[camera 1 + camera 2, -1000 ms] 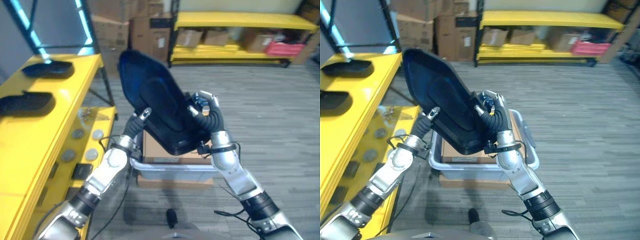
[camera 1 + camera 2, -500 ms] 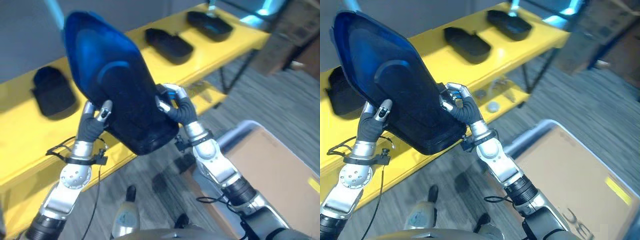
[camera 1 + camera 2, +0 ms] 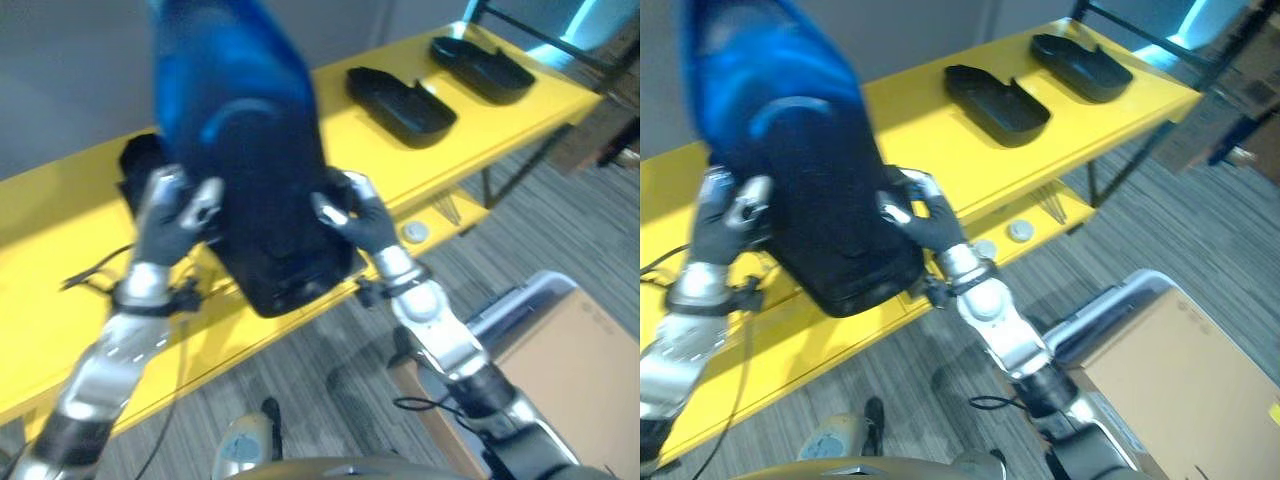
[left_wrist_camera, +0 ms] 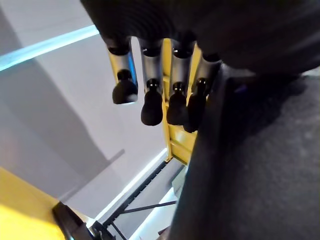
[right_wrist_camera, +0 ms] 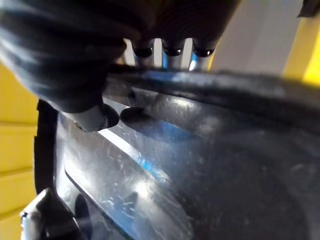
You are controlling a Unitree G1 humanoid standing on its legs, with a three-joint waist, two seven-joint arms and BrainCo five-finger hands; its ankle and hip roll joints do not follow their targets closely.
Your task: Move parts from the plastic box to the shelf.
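Nearest, lower right: one pale grey plastic box (image 3: 520, 300) w/ a flat brown cardboard sheet (image 3: 560, 380) lying in it, sitting on a brown cardboard box.

Next out, two robot hands are holding up one large dark blue-black moulded plastic shell part (image 3: 255, 190) betw. them, over the front edge of the yellow shelf (image 3: 380, 140). Left hand (image 3: 170, 215) is gripping the part's left side; in the left wrist view its fingers (image 4: 151, 95) are fairly straight beside the part's edge. Right hand (image 3: 350, 215) is clamping the right rim: in the right wrist view the thumb (image 5: 92, 116) is pressing on the glossy inner face and the fingers are hooking over the rim from the other side, so it's gripping the part.

The part is standing roughly upright, broad and rounded up top, narrower and squared at the bottom, w/ a raised oval bulge mid-face; surface glossy, catching blue light.

On the shelf top, 3 smaller black moulded tray-like parts: one (image 3: 140, 165) partly hidden behind the left hand, a 2nd (image 3: 995, 100) mid-shelf, a 3rd (image 3: 1080, 65) farthest, near the shelf's end.
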